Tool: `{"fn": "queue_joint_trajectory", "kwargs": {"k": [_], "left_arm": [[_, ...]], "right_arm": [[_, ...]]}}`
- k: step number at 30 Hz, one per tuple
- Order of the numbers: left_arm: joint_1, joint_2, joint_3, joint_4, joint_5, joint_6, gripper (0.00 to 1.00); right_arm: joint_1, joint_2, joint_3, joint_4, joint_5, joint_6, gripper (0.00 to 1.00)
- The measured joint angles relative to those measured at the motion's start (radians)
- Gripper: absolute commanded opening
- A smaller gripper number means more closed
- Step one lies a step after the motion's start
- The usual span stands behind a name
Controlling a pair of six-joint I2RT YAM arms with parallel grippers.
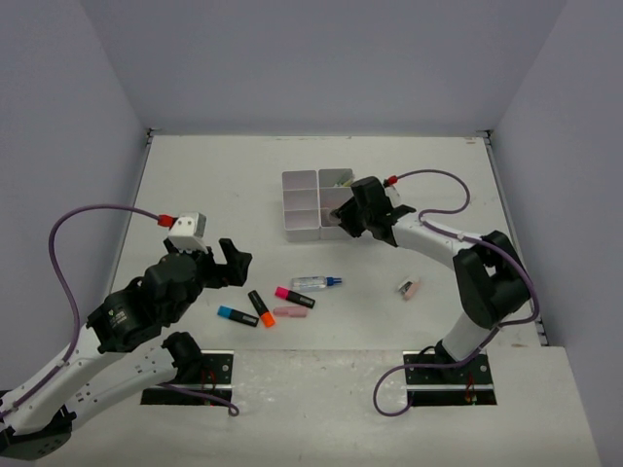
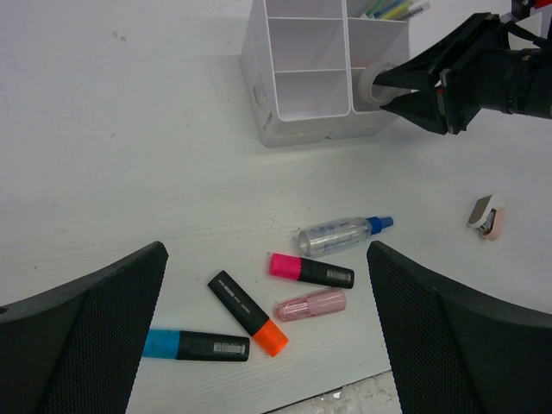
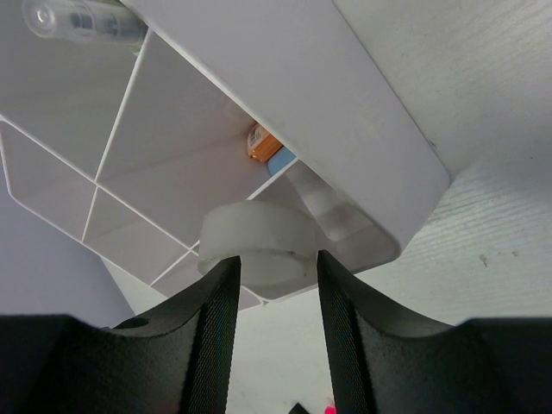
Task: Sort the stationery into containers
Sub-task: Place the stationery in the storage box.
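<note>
The white six-compartment tray (image 2: 297, 129) has thin pens (image 2: 392, 9) in its far right cell (perhaps three, the view cuts them off). On the desk (image 2: 129, 129) lie three highlighters, blue-ended (image 2: 194, 345), orange-ended (image 2: 248, 313) and pink-ended (image 2: 312, 271), plus one glue pen (image 2: 341, 235), one pink capsule (image 2: 309, 304) and one small pink-and-white piece (image 2: 487, 216). The right tool (image 3: 276, 260), partway apart, has the tape ring (image 2: 373, 84) at its tips over the near right cell, grip unclear; the left tool (image 2: 267, 250) gapes wide.

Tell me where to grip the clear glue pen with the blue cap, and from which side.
Grip the glue pen mid-barrel, coming straight down from above with the jaws across its width. It lies flat on the table, the clear barrel is its widest, straightest stretch, and the blue cap narrows to a thin tip. Mind the pink highlighter close on its near side.
</note>
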Motion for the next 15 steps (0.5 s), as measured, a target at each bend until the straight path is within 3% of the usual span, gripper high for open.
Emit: {"fn": "queue_joint_trajectory", "kwargs": {"k": [15], "left_arm": [[0.000,-0.001,0.000,0.001,0.007,0.007,1.00]], "right_arm": [[-0.018,-0.071,0.002,-0.080,0.036,-0.054,0.44]]}}
